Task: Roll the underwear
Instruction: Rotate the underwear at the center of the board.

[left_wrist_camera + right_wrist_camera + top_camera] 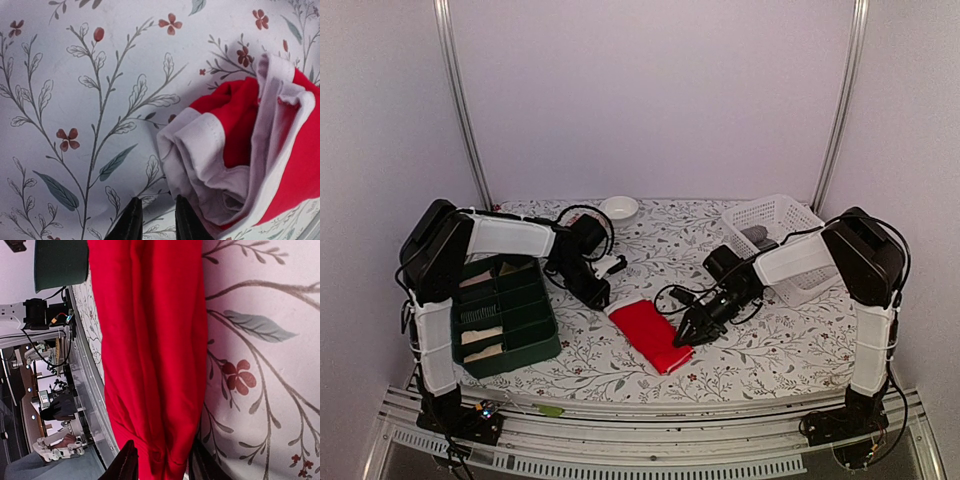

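The underwear (648, 335), a folded red strip with a rumpled cream-banded end, lies on the floral tabletop (770, 340). The left tool (157, 221) is slightly spread and empty. The right tool (162, 465) straddles the underwear, grip unclear.

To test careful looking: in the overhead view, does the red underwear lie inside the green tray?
No, the red underwear lies on the flowered table beside the green tray.
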`<state>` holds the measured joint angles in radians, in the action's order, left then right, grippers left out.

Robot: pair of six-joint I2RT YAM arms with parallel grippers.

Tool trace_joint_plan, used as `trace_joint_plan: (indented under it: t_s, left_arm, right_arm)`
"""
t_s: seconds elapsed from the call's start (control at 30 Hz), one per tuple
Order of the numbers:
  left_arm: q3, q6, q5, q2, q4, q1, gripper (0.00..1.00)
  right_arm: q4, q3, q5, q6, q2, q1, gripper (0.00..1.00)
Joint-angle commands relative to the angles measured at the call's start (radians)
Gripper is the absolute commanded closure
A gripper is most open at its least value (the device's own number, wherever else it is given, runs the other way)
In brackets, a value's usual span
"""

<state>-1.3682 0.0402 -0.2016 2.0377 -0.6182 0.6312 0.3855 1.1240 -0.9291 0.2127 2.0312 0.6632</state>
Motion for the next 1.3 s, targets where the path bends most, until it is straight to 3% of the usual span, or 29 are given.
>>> trace_joint_plan:
  t_s: [0.0, 0.33, 0.73, 1.27]
  left_arm:
    - [-0.003, -0.01, 0.023, 0.003, -0.028, 0.006, 0.75]
    - [0.024, 0.012, 0.143, -0.122, -0.181, 0.042, 0.76]
    - [0.019, -0.017, -0.01, -0.033, -0.073, 0.116, 0.78]
    - [-0.411, 0.062, -0.014, 0.236, -0.002, 0.081, 0.76]
  right_arm:
    - [-0.007, -0.001, 0.032, 0.005, -0.059, -0.005, 0.62]
    - [-0.012, 0.017, 0.095, 0.028, -0.109, -0.06, 0.6]
    - [0.013, 0.006, 0.109, 0.011, -0.148, -0.104, 0.6]
    - [0.019, -0.013, 0.136, 0.012, -0.225, -0.123, 0.56]
